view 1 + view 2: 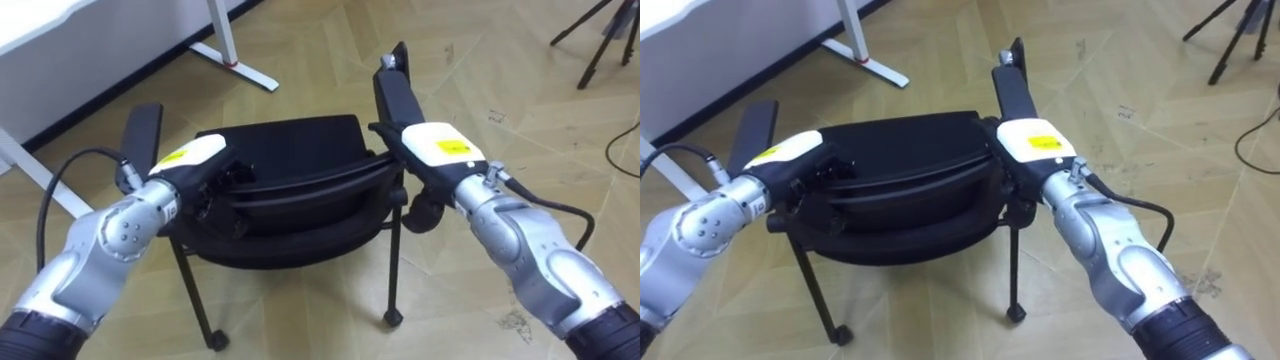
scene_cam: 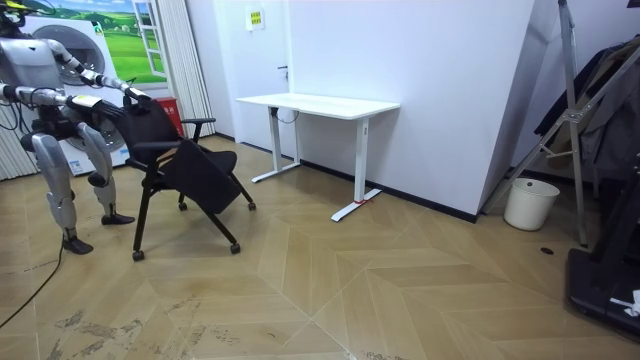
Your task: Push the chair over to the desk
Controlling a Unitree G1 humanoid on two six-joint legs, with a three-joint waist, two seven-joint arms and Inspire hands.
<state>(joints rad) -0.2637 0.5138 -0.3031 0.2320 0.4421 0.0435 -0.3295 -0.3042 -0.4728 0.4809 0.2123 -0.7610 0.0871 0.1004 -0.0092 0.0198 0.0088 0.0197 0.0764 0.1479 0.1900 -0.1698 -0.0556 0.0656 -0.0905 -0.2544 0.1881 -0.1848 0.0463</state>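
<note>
Both left hand (image 1: 195, 158) and right hand (image 1: 432, 147) rest on the chair (image 1: 290, 150) back.

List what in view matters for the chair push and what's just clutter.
Belongs to the job:
- black chair
- left hand, at the chair's backrest
- right hand, at the backrest's other end, by the armrest

Just lying about:
- white desk by the wall
- white bin
- tripod on the floor beyond the chair

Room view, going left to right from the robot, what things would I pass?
Black chair → white desk → white bucket.
</note>
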